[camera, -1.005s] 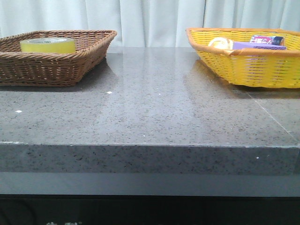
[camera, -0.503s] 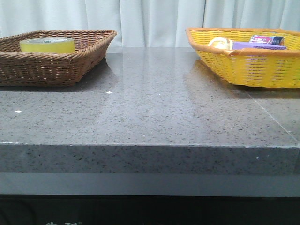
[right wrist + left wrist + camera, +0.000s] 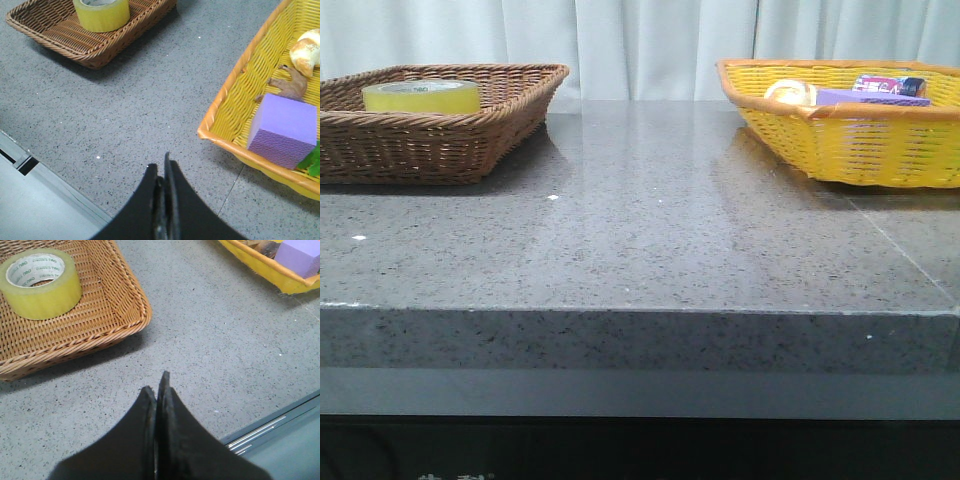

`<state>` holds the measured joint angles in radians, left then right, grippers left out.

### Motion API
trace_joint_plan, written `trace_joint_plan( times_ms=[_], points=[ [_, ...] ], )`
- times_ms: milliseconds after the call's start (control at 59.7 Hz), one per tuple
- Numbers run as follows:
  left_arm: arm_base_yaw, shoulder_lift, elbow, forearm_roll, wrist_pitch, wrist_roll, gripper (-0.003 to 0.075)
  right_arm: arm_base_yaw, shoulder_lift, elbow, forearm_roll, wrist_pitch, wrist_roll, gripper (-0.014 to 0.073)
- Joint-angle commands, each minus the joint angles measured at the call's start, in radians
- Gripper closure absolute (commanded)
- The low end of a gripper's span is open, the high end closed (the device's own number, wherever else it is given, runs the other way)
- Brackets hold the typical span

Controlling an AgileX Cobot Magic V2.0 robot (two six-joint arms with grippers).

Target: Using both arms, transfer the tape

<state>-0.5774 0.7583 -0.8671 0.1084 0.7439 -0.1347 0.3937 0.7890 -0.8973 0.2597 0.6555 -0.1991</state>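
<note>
Claws come first, nearest the cameras: the left claw point(image 3: 159, 385) hangs over bare grey counter point(image 3: 650, 240) with its fingers pressed together on nothing, and the right claw point(image 3: 161, 172) is pinched together the same way, empty. Farther off, on the counter's left side, the tape point(image 3: 421, 96) lies flat (core opening up) inside the brown wicker basket point(image 3: 510, 125). Across on the right sits the yellow basket point(image 3: 860, 145), holding a purple block point(image 3: 282, 131).
</note>
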Motion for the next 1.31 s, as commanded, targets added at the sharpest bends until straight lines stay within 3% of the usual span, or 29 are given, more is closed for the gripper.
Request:
trace_joint_plan(
  times_ms=[0,168,285,452,704,1072,1290],
  points=[
    [-0.005,-0.004,-0.028,0.003,-0.063,-0.006,0.0740,-0.007,0.000,-0.025,0.013,-0.067,0.001,0.0662],
    [0.000,-0.022,-0.010,0.014,-0.071,-0.006,0.0740,-0.007,0.000,-0.025,0.013,-0.067,0.001,0.0662],
    [0.087,-0.094,0.044,-0.005,-0.091,-0.006,0.0740,-0.007,0.000,-0.025,0.013,-0.065,0.001,0.0662],
    [0.259,-0.275,0.230,-0.066,-0.245,-0.006,0.0740,-0.007,0.000,-0.025,0.013,-0.065,0.001,0.0662],
    [0.404,-0.542,0.547,-0.149,-0.462,-0.006,0.0740,-0.007,0.000,-0.025,0.013,-0.065,0.001,0.0662],
    [0.455,-0.786,0.918,-0.186,-0.821,-0.006,0.0740,-0.007,0.000,-0.025,0.013,-0.065,0.001,0.0662],
    [0.461,-0.781,0.915,-0.179,-0.824,-0.006,0.0740,-0.007,0.000,-0.025,0.014,-0.064,0.001,0.0662]
  ],
)
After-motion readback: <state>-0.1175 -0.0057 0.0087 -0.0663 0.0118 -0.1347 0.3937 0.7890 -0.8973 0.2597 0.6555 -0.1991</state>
